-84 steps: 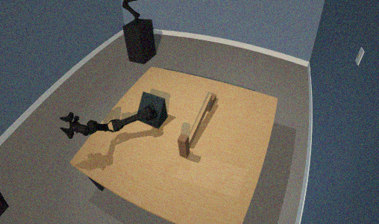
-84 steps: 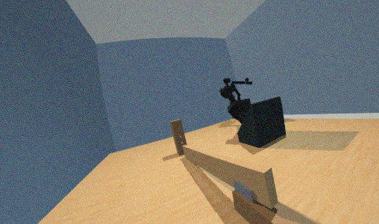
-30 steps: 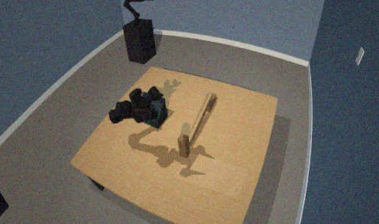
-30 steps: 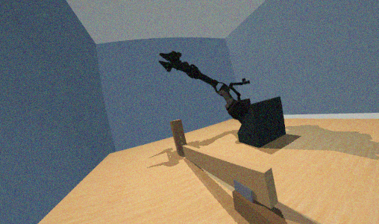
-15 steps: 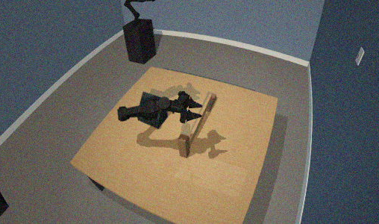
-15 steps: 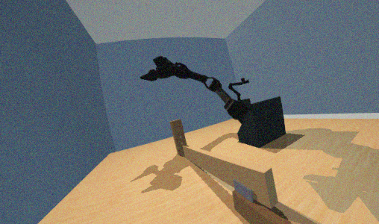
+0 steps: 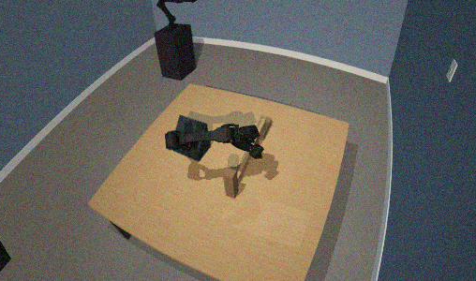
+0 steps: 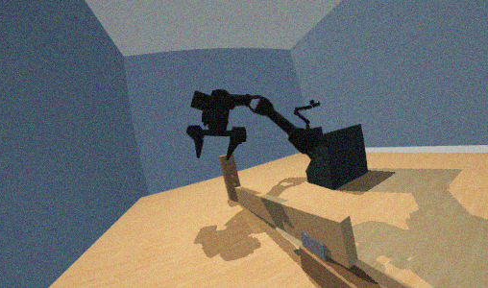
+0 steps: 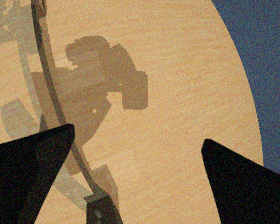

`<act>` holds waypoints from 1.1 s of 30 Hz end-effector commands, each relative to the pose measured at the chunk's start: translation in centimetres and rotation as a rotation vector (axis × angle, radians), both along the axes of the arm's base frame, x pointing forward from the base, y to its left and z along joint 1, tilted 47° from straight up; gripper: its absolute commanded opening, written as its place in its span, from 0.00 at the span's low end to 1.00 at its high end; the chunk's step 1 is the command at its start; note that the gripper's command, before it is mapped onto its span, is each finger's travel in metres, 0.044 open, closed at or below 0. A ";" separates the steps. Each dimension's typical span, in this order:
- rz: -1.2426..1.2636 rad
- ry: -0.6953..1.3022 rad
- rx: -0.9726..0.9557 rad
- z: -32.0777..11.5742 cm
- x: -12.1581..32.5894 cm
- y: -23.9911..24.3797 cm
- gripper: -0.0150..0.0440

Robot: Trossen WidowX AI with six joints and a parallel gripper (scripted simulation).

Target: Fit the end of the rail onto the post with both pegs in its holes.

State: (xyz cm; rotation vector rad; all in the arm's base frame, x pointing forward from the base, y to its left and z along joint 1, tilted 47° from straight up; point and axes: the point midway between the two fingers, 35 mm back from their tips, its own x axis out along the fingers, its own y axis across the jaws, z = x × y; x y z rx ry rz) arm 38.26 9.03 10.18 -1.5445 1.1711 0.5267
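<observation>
one pincer (image 7: 257, 151) (image 8: 213, 157) (image 9: 139, 139), released, above one rail (image 8: 296, 209) (image 7: 245, 165), which slopes across the lower middle of the exterior frame, one upright post (image 8: 230, 178) (image 7: 231, 184) at its upper-left end, on one counter (image 7: 176, 201) (image 8: 147, 240) (image 9: 191, 90).

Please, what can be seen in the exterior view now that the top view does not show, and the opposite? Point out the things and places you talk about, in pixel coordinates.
Only the exterior view shows the blue piece (image 8: 314, 245) at the rail's raised end and the ceiling (image 8: 214, 24). Only the top view shows a small white plate (image 7: 452, 70) on the wall and the dark block (image 7: 176, 51) standing on the floor. Both show the arm's gripper (image 7: 257, 151) (image 8: 213, 157), open above the table, the wooden rail (image 7: 245, 168) (image 8: 296, 208) and the upright wooden post (image 7: 231, 183) (image 8: 229, 178).
</observation>
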 end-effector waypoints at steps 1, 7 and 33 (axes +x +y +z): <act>0.006 0.286 -0.240 -4.9 -3.4 -3.6 1.00; 0.037 0.526 -0.427 -7.1 -6.1 -6.5 1.00; 0.037 0.525 -0.426 -8.6 -5.7 -8.5 1.00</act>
